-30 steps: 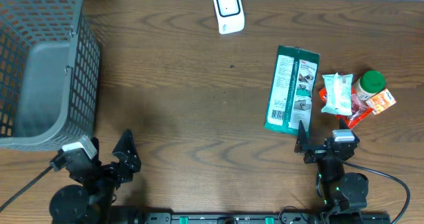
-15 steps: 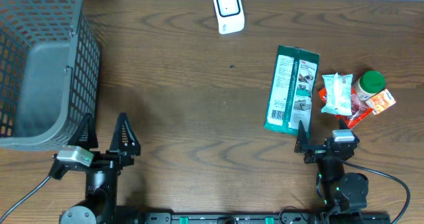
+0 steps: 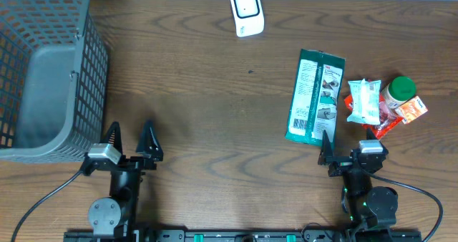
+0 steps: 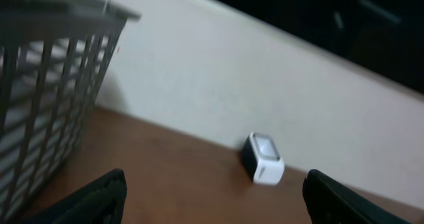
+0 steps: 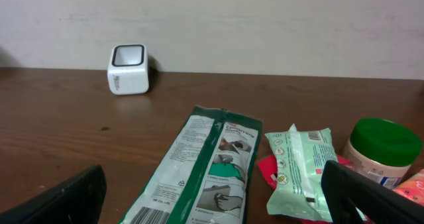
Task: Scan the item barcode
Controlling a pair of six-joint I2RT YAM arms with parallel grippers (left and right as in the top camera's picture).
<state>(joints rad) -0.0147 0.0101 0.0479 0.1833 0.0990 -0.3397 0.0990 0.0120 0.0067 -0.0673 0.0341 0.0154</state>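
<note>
The items lie in a cluster at the right: a long green packet with a barcode on its near end, a pale green wipes pack, a green-lidded jar and a red pack. The white scanner stands at the back edge. My right gripper is open just in front of the green packet, holding nothing. My left gripper is open and empty at the front left, pointing toward the back.
A grey plastic basket fills the back left corner, close to my left gripper. An orange packet lies beside the jar. A pale wall runs behind the table.
My left arm has shifted slightly away from the front edge and swung to face the back of the table. The right arm and the items have not moved.
</note>
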